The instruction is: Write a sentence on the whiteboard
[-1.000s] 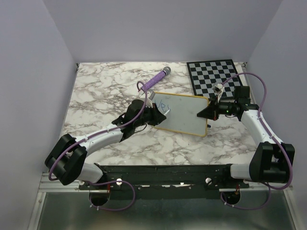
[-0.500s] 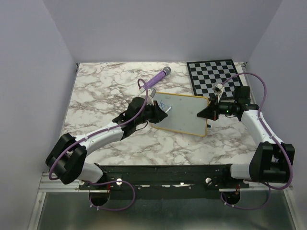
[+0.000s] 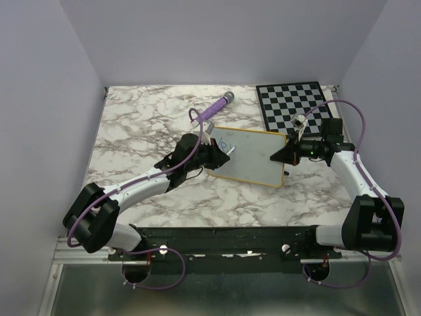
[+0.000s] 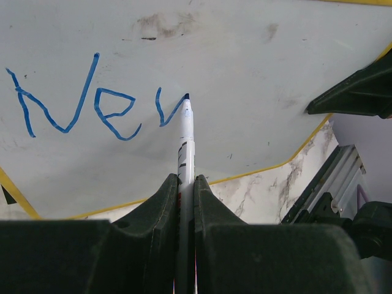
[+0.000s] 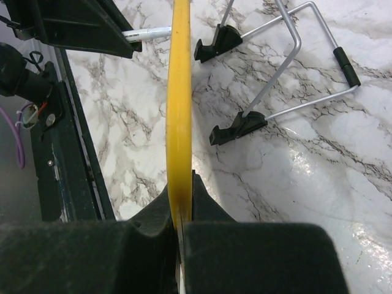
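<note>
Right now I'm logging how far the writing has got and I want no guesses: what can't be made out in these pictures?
- Top view: the sentence is too small to read.
- Left wrist view: the whiteboard runs off the picture's edges, so the rest of its face is unseen. The marker barrel is partly hidden inside the left gripper.
- Right wrist view: the whiteboard is edge-on, so its yellow frame hides the writing face.

We see a marble-patterned table (image 3: 145, 125) closed in by plain pale lilac walls (image 3: 223, 39) at nine, twelve and three o'clock, with a grey metal sheet (image 3: 217, 299) at six.
</note>
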